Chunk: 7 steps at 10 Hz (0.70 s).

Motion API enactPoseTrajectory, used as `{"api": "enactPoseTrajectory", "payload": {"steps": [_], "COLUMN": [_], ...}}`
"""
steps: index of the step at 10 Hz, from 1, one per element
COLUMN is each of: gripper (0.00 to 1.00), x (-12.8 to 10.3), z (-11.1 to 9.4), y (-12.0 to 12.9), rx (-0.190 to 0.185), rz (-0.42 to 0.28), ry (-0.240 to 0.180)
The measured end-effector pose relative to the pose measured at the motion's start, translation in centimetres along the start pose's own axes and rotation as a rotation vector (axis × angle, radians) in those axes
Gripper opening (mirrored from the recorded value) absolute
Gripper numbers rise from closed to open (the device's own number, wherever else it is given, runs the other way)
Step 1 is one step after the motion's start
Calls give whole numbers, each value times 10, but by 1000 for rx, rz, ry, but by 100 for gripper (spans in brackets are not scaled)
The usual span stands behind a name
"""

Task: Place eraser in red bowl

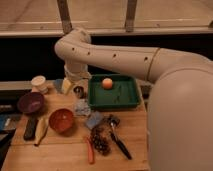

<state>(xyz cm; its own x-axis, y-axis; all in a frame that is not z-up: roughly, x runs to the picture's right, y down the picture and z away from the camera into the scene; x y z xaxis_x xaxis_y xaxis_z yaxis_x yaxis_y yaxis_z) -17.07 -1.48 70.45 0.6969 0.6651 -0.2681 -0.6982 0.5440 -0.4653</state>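
The eraser [31,127] is a dark oblong block lying on the wooden table's left side, right beside a banana [41,129]. The red bowl [62,120] stands upright just right of the banana, with nothing inside. My gripper [75,85] hangs downward from the big white arm at the back of the table, between a white cup and the green tray. It is well behind both eraser and bowl, its fingers look open, and nothing is in it.
A green tray [131,97] holds an orange ball [107,83]. A purple bowl [31,102] and a white cup [38,82] stand at back left. A small dark can [78,91], blue-grey pad [93,120], grapes [100,141], an orange stick [90,150] and a black-handled utensil [119,142] crowd the middle.
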Motion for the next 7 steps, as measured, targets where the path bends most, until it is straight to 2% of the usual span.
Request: {"api": "enactPoseTrajectory", "payload": {"steps": [1,2,3,7], "gripper": [80,80,80,80], "x": [-10,-10,-7,-7], "z": [3,3,3,3], "y": [15,17,9,10], "rx": [-23,-27,-15,-17], "rz": [-18,-20,-13,-13], "ry": [-4,-3,2,1]}}
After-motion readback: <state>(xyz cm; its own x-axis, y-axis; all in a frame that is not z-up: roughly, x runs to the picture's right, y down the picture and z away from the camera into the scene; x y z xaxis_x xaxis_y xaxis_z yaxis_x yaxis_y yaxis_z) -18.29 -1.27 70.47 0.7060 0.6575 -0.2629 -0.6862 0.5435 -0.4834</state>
